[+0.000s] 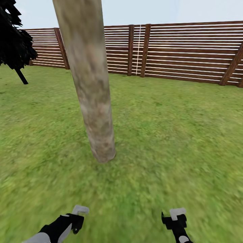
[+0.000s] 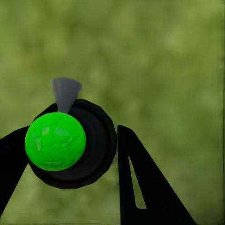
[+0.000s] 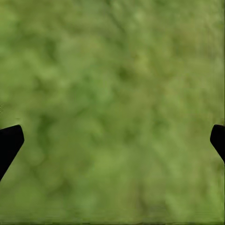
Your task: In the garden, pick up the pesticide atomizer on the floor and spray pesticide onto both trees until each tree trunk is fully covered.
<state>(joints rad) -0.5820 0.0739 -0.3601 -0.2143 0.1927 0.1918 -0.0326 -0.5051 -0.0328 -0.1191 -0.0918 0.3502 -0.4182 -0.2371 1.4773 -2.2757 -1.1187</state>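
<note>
Green grass lawn (image 1: pixel 175 135), blurred, spread across the garden and bounded at the far edge by a brown slatted wooden fence (image 1: pixel 189 50) under pale sky. Thick mottled grey-brown tree trunk (image 1: pixel 89 81), bare and branchless, rising from the lawn left of centre, ahead of both arms, its base near the middle of the grass and well apart from the grippers. No white specks visible on the bark. Small dark-leaved tree (image 1: pixel 13 40) at the far left edge of the lawn, near the fence.

Left gripper (image 1: pixel 79 216) low at the near edge of the lawn, left of the trunk's base, black with a pale grey piece at its tip. From the left wrist camera: left gripper (image 2: pixel 70 154) closed around the pesticide atomizer (image 2: pixel 70 143), seen end-on as a round black body with a bright green ball on it and a small grey wedge-shaped nozzle sticking out from its rim; one black finger (image 2: pixel 140 183) pressed against one side of the body, the other against the opposite side. Blurred grass beyond.

Right gripper (image 1: pixel 175 216) low at the near edge of the lawn, right of the trunk's base. From the right wrist camera: right gripper (image 3: pixel 112 140) spread wide, one black fingertip (image 3: pixel 9 140) at each side, nothing between them but grass.
</note>
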